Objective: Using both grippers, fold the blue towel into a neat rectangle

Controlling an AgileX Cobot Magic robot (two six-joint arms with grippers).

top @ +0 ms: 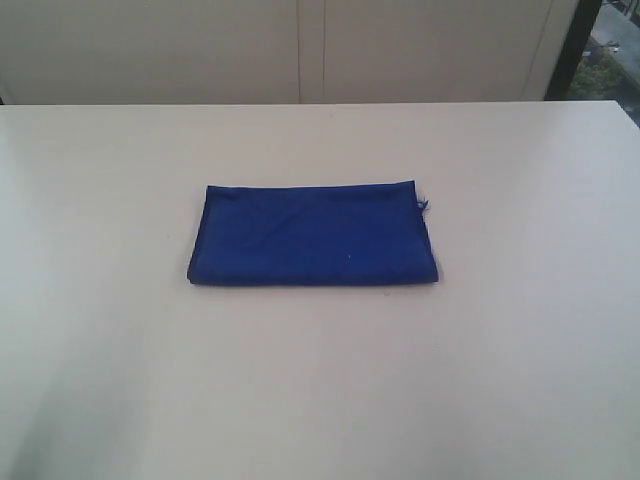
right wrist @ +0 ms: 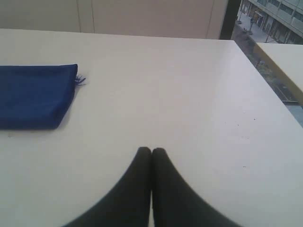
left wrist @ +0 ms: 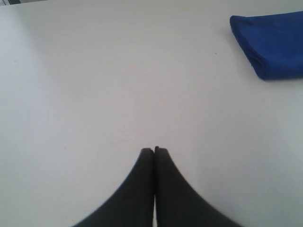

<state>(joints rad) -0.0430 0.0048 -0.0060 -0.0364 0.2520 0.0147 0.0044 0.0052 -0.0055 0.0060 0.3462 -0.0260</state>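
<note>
No readable text, labels or signs anywhere

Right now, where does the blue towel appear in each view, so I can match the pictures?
Exterior: towel at the picture's middle.
Left wrist: towel's folded end beyond the left gripper, cut by the frame.
Right wrist: towel's end beyond the right gripper, cut by the frame.
Landmark: loose thread at a towel corner, in exterior and right wrist; not in left wrist.
</note>
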